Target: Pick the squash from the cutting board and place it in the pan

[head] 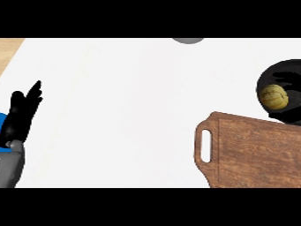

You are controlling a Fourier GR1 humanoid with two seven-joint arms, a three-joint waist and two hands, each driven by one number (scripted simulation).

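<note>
Squash [274, 97] at pan beside open right robot hand [300, 90], beyond cutting board [263, 152].

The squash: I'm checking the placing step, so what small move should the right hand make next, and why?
Probably draw back away from the squash. The right hand is open beside the squash, already off the cutting board and within the outline of the dark pan. Whether the squash touches the pan's bottom cannot be told from this view. The left hand rests open at the left.
</note>
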